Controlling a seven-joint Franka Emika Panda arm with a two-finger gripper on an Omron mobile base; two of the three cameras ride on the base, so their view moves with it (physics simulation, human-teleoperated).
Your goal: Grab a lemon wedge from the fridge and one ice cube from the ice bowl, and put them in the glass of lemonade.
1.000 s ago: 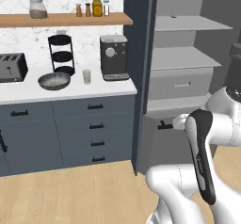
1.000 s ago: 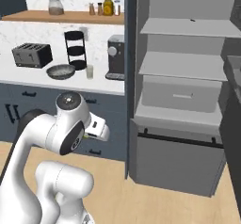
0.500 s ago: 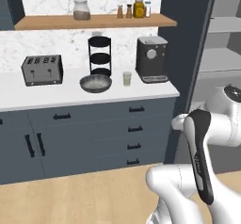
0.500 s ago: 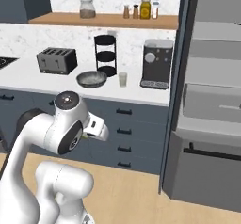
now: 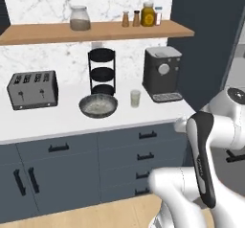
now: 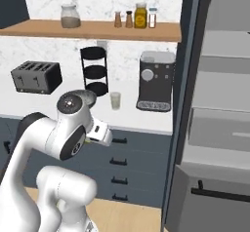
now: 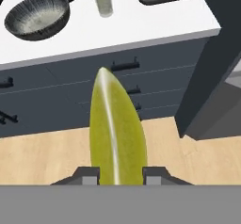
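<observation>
My end effector [image 7: 116, 175] pinched a lemon wedge [image 7: 115, 133] between its two tips — the wedge stuck out ahead, yellow-green with a pale stripe. It hung over the wood floor [image 7: 42, 148] in front of the drawers [image 7: 141, 72]. On the white counter [image 5: 57, 119] sat the ice bowl [image 5: 98, 105], and just beside it the glass [image 5: 135, 98] of lemonade, near the coffee machine [image 5: 161, 74]. The fridge [image 6: 219, 119] stood open past the counter's end — its grey shelves showed.

The lemon wedge [image 7: 115, 133] hides the tool's [image 7: 117, 175] inner faces; the fridge [image 6: 215, 104] is cut off rightward.
</observation>
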